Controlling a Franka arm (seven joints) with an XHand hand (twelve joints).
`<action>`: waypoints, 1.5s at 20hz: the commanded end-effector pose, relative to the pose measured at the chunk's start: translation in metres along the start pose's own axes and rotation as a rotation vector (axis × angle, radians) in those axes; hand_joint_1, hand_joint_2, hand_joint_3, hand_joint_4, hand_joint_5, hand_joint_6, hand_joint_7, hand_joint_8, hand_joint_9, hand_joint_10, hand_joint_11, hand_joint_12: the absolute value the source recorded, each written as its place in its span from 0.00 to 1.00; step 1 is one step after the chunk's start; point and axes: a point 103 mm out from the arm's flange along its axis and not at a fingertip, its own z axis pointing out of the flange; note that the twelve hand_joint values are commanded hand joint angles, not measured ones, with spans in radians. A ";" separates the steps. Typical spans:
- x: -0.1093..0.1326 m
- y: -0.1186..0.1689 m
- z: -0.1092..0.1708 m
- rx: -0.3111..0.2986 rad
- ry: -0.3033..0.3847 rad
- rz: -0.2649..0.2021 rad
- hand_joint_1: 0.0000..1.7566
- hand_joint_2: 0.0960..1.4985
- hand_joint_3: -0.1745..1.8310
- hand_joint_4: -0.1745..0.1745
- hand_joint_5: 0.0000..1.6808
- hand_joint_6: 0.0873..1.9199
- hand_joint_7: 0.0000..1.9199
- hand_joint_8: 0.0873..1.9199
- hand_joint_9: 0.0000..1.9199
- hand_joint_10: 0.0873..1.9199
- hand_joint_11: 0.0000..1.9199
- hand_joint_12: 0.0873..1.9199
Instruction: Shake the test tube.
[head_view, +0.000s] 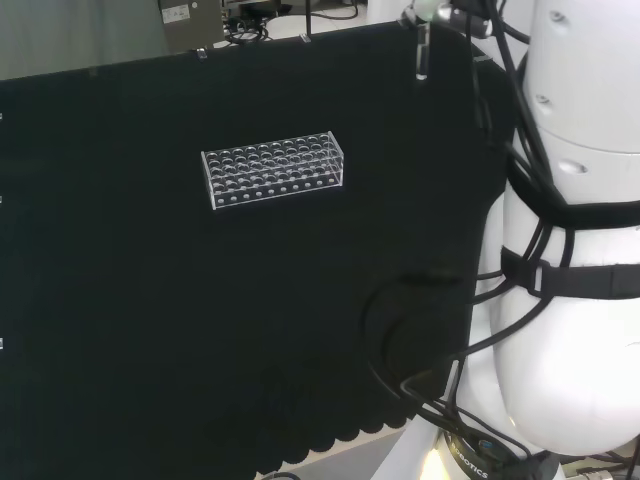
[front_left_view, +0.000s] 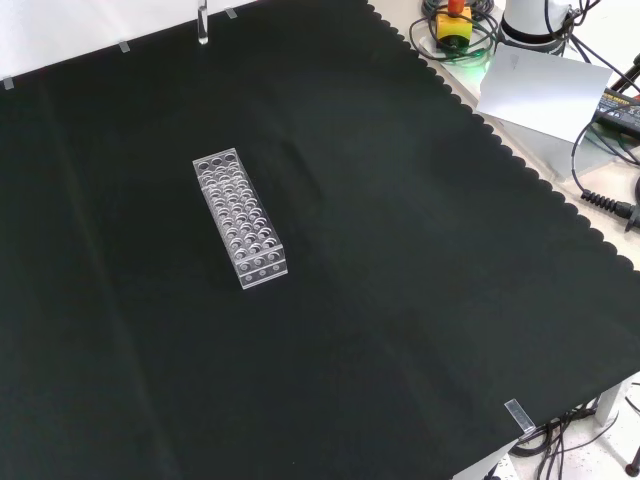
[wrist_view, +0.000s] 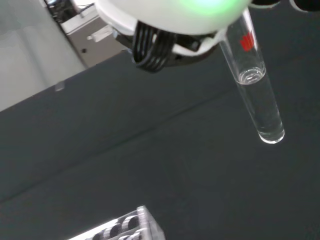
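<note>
Overhead, a test tube was held above the black cloth.
The hand's fingers were closed on the tube; a clear rack was set mid-cloth.

Bench surroundings, referenced to the black cloth.

Pale bench surface borders the cloth's scalloped edge; a white sheet and coiled cables lie just beyond that edge in the front view.

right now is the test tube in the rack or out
Out: the test tube hangs in the air above the cloth, away from the rack.
</note>
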 end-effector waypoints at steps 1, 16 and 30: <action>-0.020 -0.002 -0.012 -0.022 -0.090 0.045 0.70 0.39 0.39 0.00 0.84 0.16 0.93 0.19 0.88 0.13 0.67 0.43; 0.104 -0.016 0.020 0.063 0.080 -0.225 0.70 0.39 0.39 0.00 0.84 0.15 0.94 0.19 0.88 0.13 0.67 0.43; 0.174 -0.045 0.029 0.114 0.152 -0.377 0.70 0.39 0.39 0.00 0.84 0.15 0.94 0.18 0.88 0.13 0.67 0.43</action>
